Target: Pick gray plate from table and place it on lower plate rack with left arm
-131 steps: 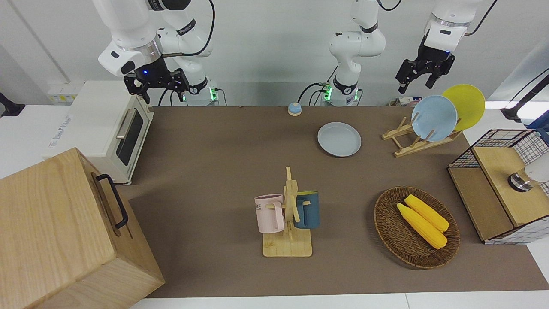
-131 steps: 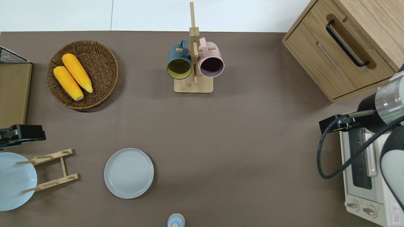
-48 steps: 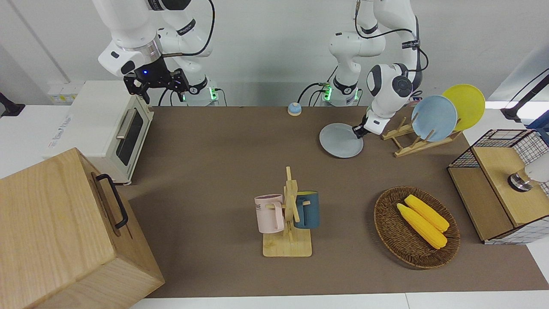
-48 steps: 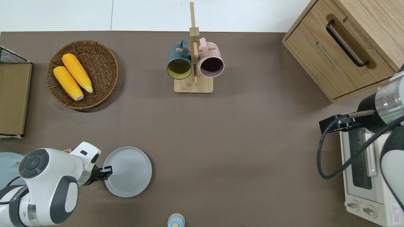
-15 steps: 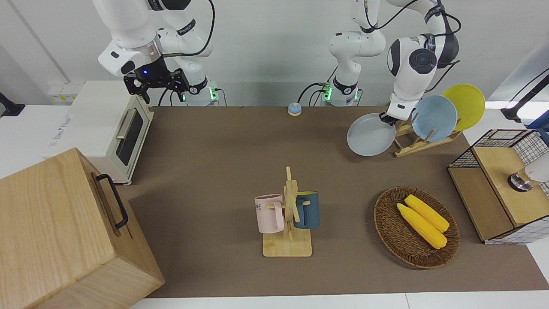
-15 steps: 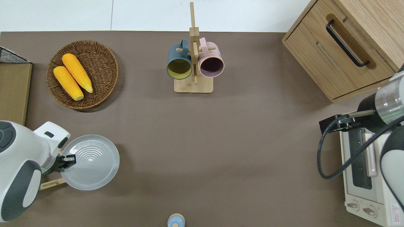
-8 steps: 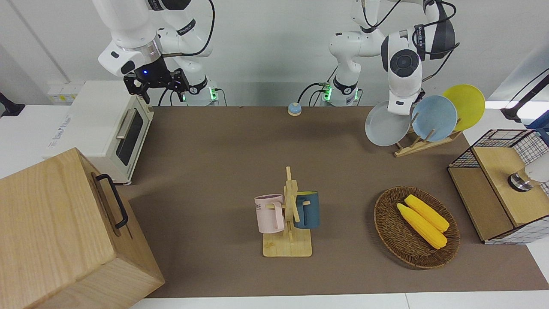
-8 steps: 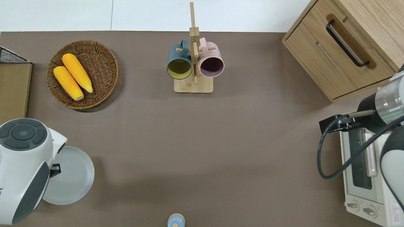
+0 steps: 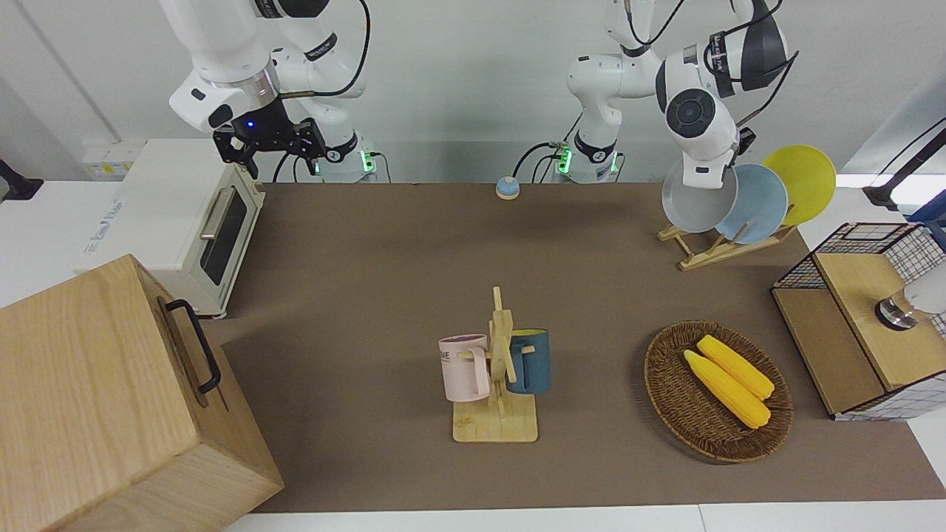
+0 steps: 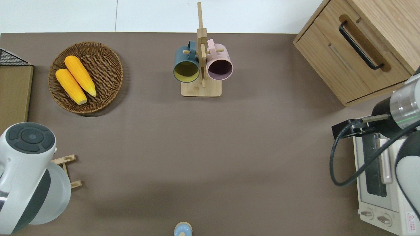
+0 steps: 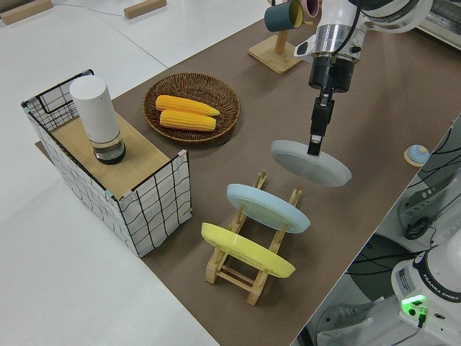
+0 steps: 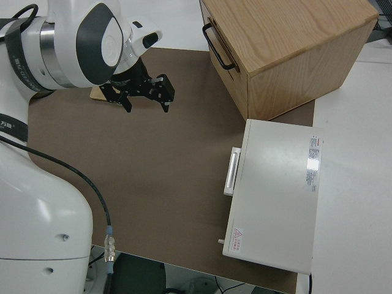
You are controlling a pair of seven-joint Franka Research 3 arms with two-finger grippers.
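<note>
Left gripper (image 11: 315, 146) clamped on rim of 1 gray plate (image 11: 310, 163), held tilted in the air at upper right of the front view, just above the free end slots of the lower plate rack (image 11: 253, 238) holding 2 plates; right arm parked.

Left arm (image 9: 691, 111): glossy white jointed shell, dark gray ribbed round joint caps, black cable looped at the upper link, slim black fingers (image 11: 317, 133). Right arm (image 9: 222, 81): white shell, silver wrist ring, black cable, black gripper (image 9: 270, 140) showing a blue light.
</note>
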